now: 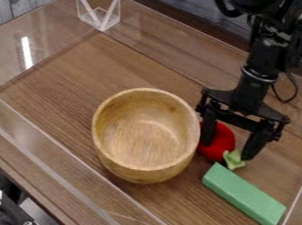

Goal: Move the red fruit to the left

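The red fruit [220, 143], a small strawberry with a pale green cap, lies on the wooden table just right of the wooden bowl [145, 134]. My black gripper [235, 141] points straight down over it. Its fingers stand wide apart, one on each side of the fruit, low near the tabletop. The jaws are open and have not shut on the fruit. The gripper hides the top of the fruit.
A flat green block [243, 195] lies right in front of the fruit, close to the right finger. Clear acrylic walls [26, 47] enclose the table. A clear bracket [97, 11] stands at the back left.
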{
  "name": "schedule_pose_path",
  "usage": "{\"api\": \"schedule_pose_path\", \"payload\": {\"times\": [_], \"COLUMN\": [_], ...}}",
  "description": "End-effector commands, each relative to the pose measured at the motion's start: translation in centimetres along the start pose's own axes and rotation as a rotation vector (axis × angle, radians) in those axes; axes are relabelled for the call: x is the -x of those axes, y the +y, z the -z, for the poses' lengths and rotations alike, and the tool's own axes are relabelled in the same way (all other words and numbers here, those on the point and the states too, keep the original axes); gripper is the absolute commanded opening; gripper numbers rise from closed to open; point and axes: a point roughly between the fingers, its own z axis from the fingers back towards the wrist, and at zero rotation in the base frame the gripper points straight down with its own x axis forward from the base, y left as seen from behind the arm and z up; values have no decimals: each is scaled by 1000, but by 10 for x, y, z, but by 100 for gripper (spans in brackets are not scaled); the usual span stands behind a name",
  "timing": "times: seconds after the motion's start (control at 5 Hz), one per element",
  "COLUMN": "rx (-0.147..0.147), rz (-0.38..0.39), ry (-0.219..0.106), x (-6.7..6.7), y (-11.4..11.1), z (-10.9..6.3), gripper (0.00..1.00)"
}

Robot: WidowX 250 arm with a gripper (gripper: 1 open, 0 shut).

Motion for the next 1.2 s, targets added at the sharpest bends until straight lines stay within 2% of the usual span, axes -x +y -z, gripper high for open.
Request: {"api": "schedule_pose_path", "payload": {"times": [0.0, 1.0], "rx": [15, -17], "rz": [-15, -59], "ry": [-45, -37], "x": [-13, -24], "y": [-2, -1], "z": [-4, 10], "gripper": [100, 100]}}
